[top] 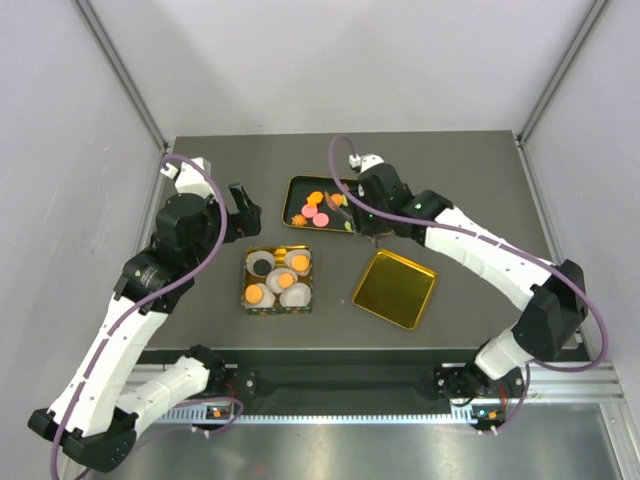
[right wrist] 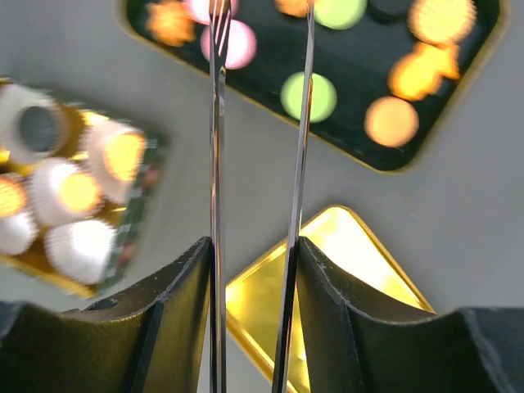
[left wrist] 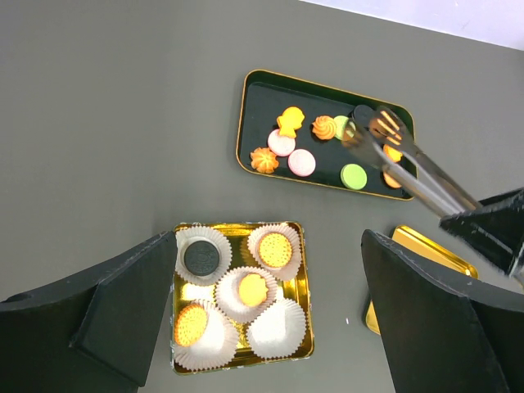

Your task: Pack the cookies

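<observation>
Loose cookies (left wrist: 301, 162), orange, pink and green, lie on a black tray (top: 297, 186), also seen in the left wrist view (left wrist: 254, 115). A gold tin (left wrist: 303, 282) holds white paper cups. One cup has a dark cookie (left wrist: 201, 257) and three have orange ones (left wrist: 253, 289). One cup (left wrist: 277, 327) is empty. My right gripper (right wrist: 254, 246) is shut on metal tongs (right wrist: 217, 147). The tongs' tips are apart above the tray, near a pink cookie (right wrist: 239, 42) and a green cookie (right wrist: 309, 96). My left gripper (left wrist: 270, 241) is open and empty above the table.
A gold lid (top: 394, 288) lies upside down to the right of the tin, under the right arm. Grey walls and metal frame posts close in the dark table (top: 480, 190) on three sides.
</observation>
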